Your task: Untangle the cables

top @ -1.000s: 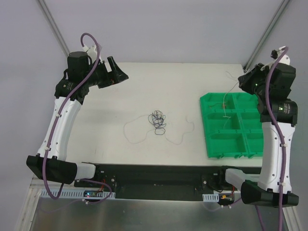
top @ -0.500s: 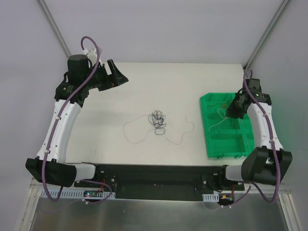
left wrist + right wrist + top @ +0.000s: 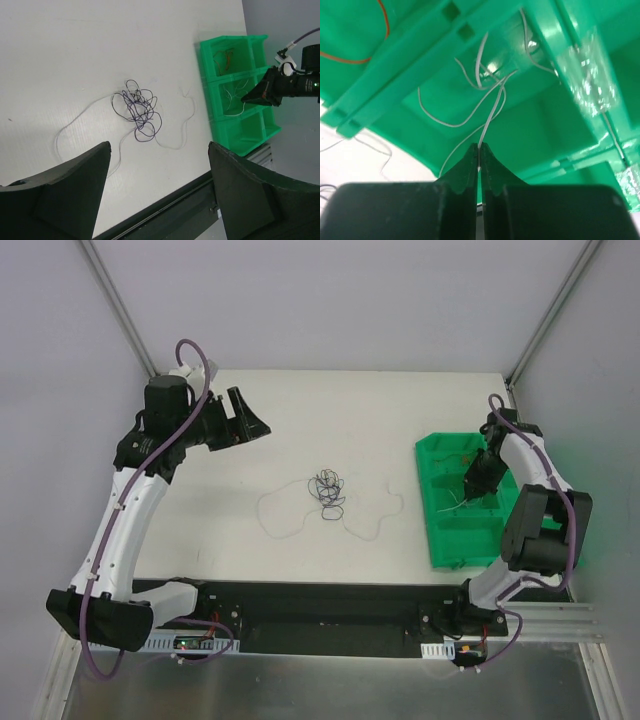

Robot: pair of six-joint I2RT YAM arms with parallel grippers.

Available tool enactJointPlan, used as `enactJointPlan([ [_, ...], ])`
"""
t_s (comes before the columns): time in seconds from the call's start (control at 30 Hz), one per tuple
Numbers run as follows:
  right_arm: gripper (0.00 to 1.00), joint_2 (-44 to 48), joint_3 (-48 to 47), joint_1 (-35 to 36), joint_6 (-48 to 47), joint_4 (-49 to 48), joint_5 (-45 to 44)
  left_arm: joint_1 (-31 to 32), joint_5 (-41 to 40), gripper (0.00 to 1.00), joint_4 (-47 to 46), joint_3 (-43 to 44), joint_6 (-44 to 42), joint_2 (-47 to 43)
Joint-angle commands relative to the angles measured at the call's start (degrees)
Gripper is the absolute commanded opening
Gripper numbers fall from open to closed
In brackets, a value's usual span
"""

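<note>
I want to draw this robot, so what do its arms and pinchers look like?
The left arm and right arm are curvy white shells with chunky black joints. A thick purple cable runs along each one. The left gripper and right gripper each have two dark, wedge-shaped fingers.

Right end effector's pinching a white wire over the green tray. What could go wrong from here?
1. The white wire is clamped in the shut right end effector; on release it may cling and get dragged out of the green tray.
2. The knot trails a whitish strand; pulling that could tighten it.
</note>
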State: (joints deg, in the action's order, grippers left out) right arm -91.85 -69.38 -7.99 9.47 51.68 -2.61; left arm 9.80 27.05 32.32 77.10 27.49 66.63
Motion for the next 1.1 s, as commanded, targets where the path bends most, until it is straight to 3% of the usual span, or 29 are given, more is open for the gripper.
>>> enactJointPlan([
  [0.0, 0.11, -4.03, -5.4, -0.27, -1.91, 2.02, -2.75, 0.83, 1.96, 0.78, 0.46, -3.44, 0.46, -1.76],
  [0.2, 0.6, 2.36, -6.73, 0.25, -7.36, 3.24, -1.6, 1.62, -1.72, 0.73, 3.98, -11.08, 1.78, -2.82],
  [0.4, 0.8, 13.7, -6.03, 7.89, -11.4, 3.26, -3.98, 1.8, -12.7, 0.74, 5.83, -18.47, -2.6, -1.25],
  [0.53, 0.82, 15.92, -1.12, 20.54, -13.34, -5.34, 8.63, 1.8, -14.05, 0.72, 5.74, -20.32, -5.06, 5.15],
  [0.63, 0.81, 12.59, 0.56, 26.51, -8.09, -9.48, 16.57, 1.89, -12.02, 0.64, 5.74, -20.32, -5.87, 12.45],
  [0.77, 0.79, 6.18, -3.55, 34.78, -7.18, -8.72, 18.26, 2.32, -10.97, 0.51, 4.52, -21.02, -3.32, 19.31],
  [1.07, 0.78, 0.28, -7.78, 42.09, -8.33, -7.74, 19.13, 4.52, -6.58, 0.44, -2.24, -23.04, 3.01, 28.63],
])
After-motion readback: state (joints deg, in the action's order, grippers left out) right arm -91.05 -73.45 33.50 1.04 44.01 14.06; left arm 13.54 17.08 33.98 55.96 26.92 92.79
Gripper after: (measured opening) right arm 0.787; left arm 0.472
